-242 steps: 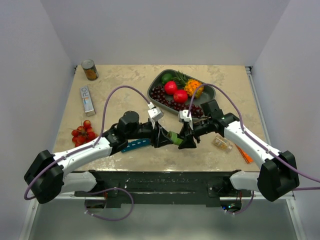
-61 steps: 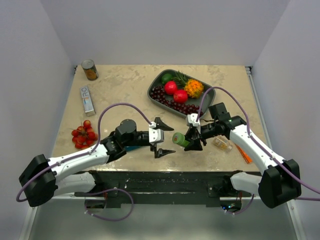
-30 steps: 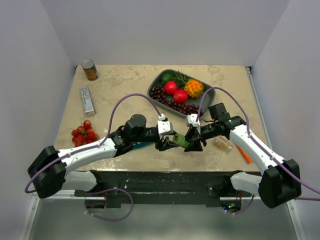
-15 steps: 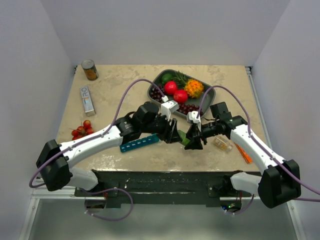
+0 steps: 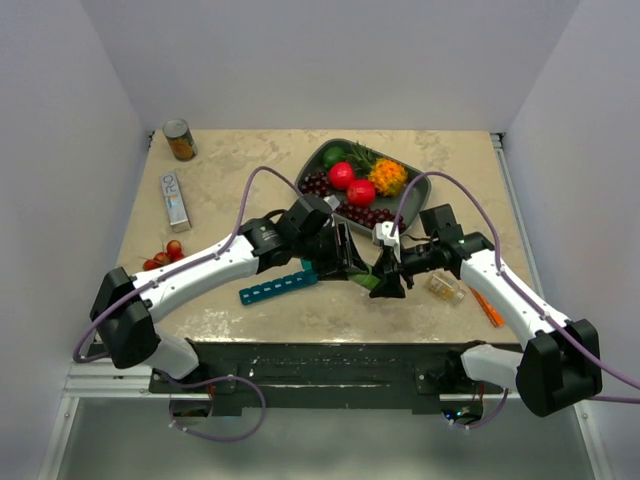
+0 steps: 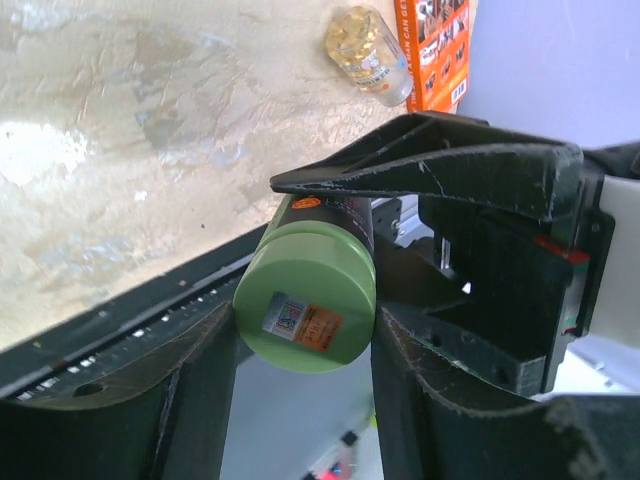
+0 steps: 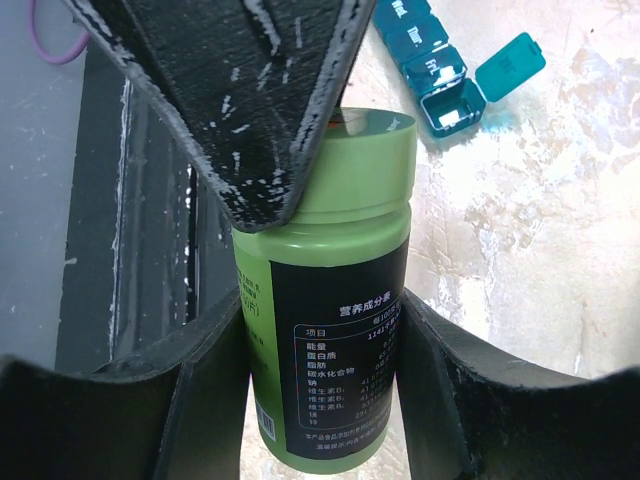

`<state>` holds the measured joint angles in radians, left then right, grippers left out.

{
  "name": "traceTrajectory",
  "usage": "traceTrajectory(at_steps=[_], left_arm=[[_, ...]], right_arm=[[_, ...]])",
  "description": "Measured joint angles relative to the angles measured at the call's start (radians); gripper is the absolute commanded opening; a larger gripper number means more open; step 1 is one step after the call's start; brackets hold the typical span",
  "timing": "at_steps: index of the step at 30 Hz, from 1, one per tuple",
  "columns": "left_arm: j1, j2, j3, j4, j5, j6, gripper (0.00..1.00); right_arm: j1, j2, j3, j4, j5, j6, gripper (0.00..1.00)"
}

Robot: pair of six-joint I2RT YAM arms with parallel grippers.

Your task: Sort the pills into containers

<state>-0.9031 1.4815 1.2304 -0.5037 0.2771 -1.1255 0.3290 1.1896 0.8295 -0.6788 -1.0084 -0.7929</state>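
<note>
The right claw [image 7: 325, 350] is clamped around the body of a green pill bottle [image 7: 325, 290] at lower centre of the top view. The left claw [image 6: 305, 320] is clamped on its green cap [image 6: 300, 290]. The teal pill organizer [image 5: 278, 288] lies on the counter [image 5: 240, 190] just left of them, with one end lid open.

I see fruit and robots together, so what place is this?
Probably a robot test booth: plain white walls box in a table, a left arm and right arm bolted at its edge, a fruit tray and pill organizer on it.
</note>
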Motion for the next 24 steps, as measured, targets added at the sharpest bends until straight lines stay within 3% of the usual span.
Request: traceTrajectory(at_steps=[8, 18, 24], left_arm=[[0.013, -0.002, -0.01, -0.014, -0.004, -0.197, 0.0], [0.066, -0.046, -0.14, 0.124, 0.106, -0.315, 0.0], [0.079, -0.048, -0.187, 0.201, 0.144, -0.32, 0.34]], right_arm=[[0.0, -0.008, -0.005, 0.023, 0.018, 0.027, 0.0], [0.005, -0.014, -0.012, 0.047, 0.023, 0.041, 0.0], [0.003, -0.014, -0.016, 0.048, 0.027, 0.04, 0.0]])
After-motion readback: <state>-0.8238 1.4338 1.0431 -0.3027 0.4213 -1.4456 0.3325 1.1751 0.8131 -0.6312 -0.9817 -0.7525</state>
